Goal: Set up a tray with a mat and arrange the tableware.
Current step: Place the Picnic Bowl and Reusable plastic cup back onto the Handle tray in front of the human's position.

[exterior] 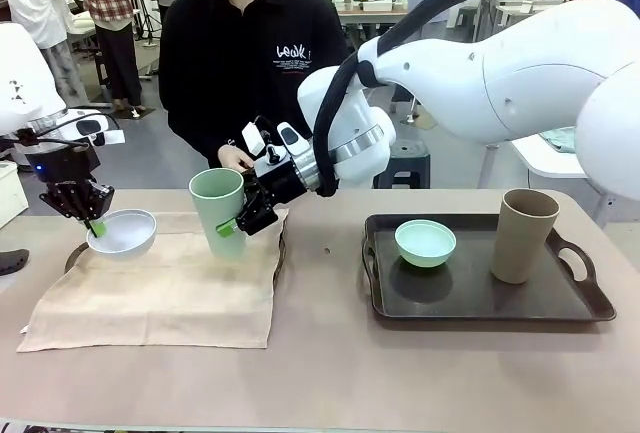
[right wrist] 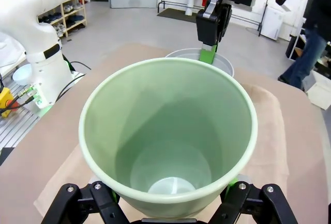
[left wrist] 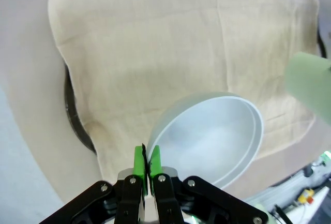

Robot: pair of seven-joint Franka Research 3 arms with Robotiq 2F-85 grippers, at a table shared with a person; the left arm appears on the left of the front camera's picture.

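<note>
Near the table's [exterior: 330,373] left edge my left hand [exterior: 95,225] is pressed together on the rim of the white bowl [exterior: 122,232], which sits tilted at the far left corner of the mat [exterior: 160,293]. The mat drapes over a dark tray [exterior: 72,256]. My right hand [exterior: 238,221] clamps the pale green cup [exterior: 220,208], which leans over the mat's far side. Behind it, I can't read the white print on the person's black top [exterior: 293,52] with certainty. Bare table separates the mat from the second tray [exterior: 590,305] toward the right edge, which holds the mint green bowl [exterior: 425,242] and the tan-brown cup [exterior: 522,235].
</note>
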